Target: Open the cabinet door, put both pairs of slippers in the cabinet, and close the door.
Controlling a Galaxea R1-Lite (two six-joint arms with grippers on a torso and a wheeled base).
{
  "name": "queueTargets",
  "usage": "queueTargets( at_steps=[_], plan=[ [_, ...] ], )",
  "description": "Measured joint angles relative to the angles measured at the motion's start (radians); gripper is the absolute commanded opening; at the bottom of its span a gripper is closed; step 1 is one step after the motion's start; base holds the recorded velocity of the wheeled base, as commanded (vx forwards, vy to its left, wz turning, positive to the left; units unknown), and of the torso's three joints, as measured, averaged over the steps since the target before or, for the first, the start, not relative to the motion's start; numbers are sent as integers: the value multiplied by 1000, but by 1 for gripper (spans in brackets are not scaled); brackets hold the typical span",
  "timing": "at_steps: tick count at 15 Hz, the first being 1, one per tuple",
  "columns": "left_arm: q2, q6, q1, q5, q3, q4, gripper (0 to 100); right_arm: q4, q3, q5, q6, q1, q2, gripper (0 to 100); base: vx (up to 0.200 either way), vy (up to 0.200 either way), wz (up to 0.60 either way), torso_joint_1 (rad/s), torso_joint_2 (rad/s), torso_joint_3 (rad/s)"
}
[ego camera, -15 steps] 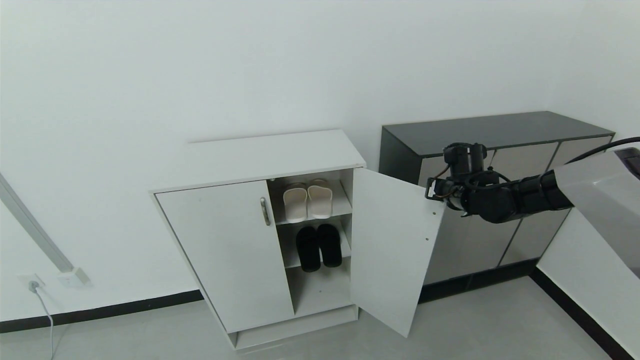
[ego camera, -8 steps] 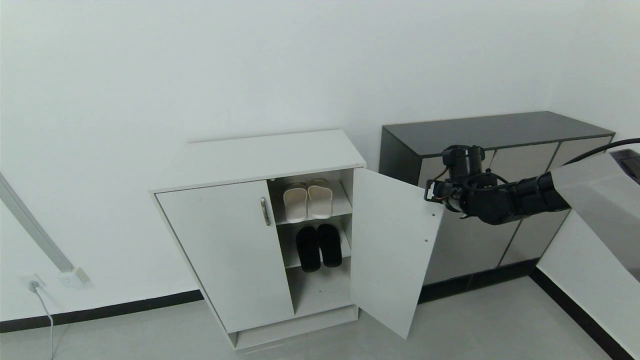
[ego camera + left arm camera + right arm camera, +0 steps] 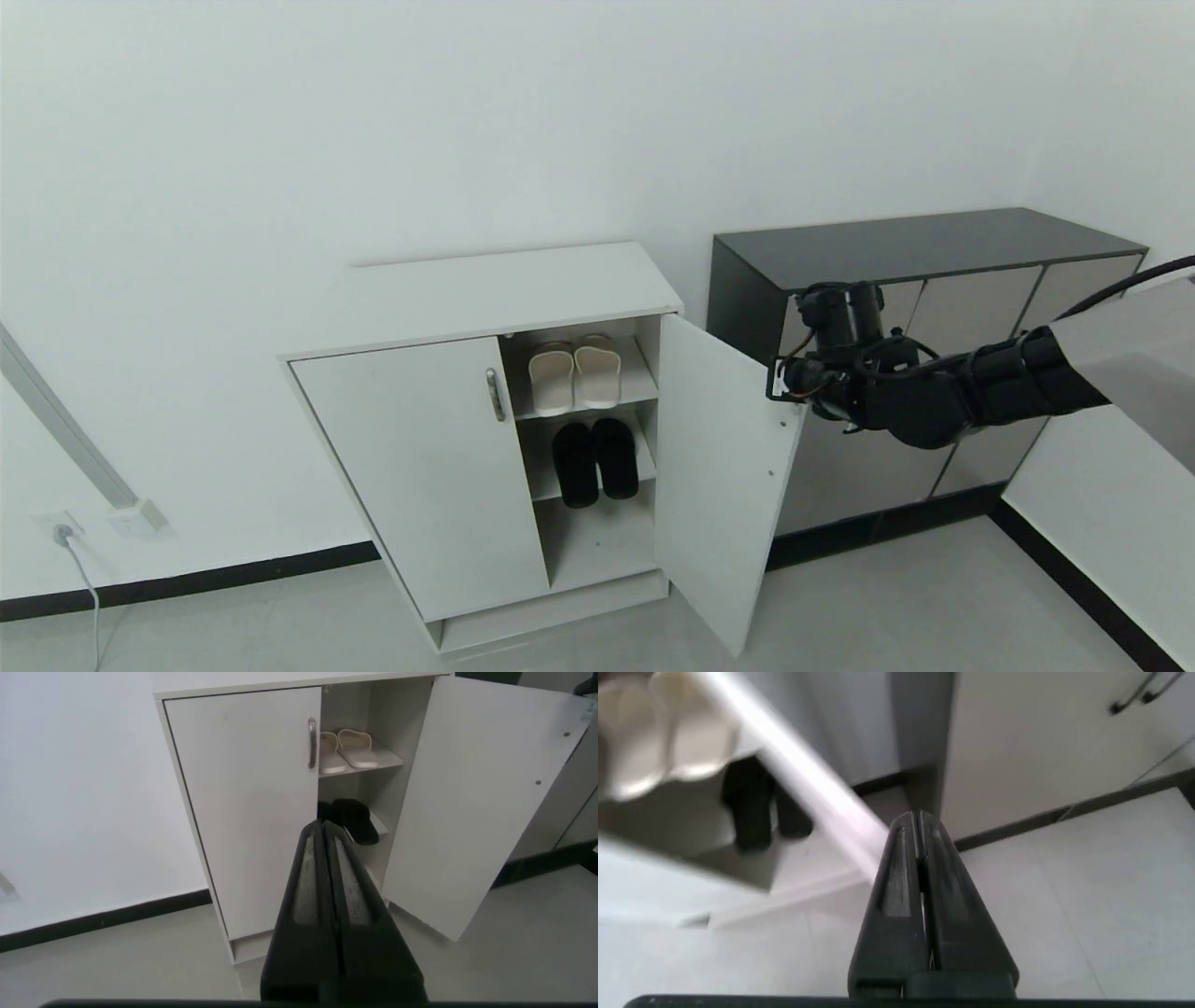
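At the free edge of the cabinet door, the right gripper, jaws closed and empty, faces a stiff, probably light panel best pushed flat near that edge.

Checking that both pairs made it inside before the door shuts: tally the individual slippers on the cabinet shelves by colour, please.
Cream slippers: 2
Black slippers: 2
Total: 4
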Motion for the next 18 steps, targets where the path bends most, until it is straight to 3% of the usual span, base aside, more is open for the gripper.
queueTargets(
  at_steps=[6, 12, 18],
  plan=[
    [0, 0, 0, 0, 0, 0, 0, -70, 176, 13, -6, 159, -165, 0, 0, 0, 0, 0, 0, 0],
    [0, 0, 0, 0, 0, 0, 0, -74, 222, 14, -33, 197, -198, 0, 0, 0, 0, 0, 0, 0],
    [0, 0, 0, 0, 0, 0, 0, -78, 235, 16, -41, 216, -201, 0, 0, 0, 600, 2, 2, 3]
  ],
)
